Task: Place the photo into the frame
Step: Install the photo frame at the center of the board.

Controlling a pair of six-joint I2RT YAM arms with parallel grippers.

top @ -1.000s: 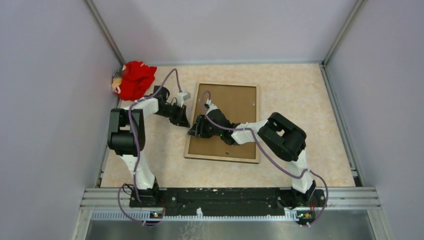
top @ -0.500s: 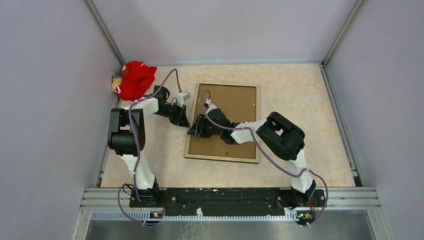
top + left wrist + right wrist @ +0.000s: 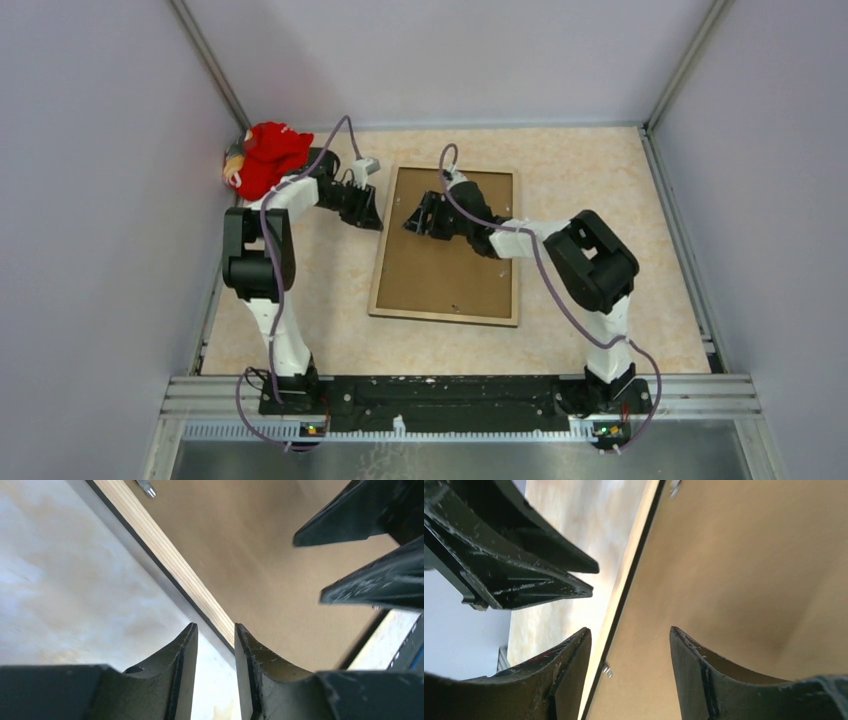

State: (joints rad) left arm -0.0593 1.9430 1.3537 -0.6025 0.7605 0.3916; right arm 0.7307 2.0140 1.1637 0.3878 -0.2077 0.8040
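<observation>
Frame [image 3: 445, 318] lies back-up mid-bench, with the brown backing board [image 3: 450, 270] seated in it. Photo not in view; may be under the board, can't tell. Left claw [image 3: 372, 220] hovers at the frame's 10 o'clock rail, fingers partly open, empty. Right claw [image 3: 412, 222] is over the board toward 11 o'clock, fingers apart, empty. Reads as the retaining-tab step: metal tab [image 3: 146, 487] sits by that rail. Next move needs a fingertip on a tab to swivel it, the other claw pinning the frame against sliding.
</observation>
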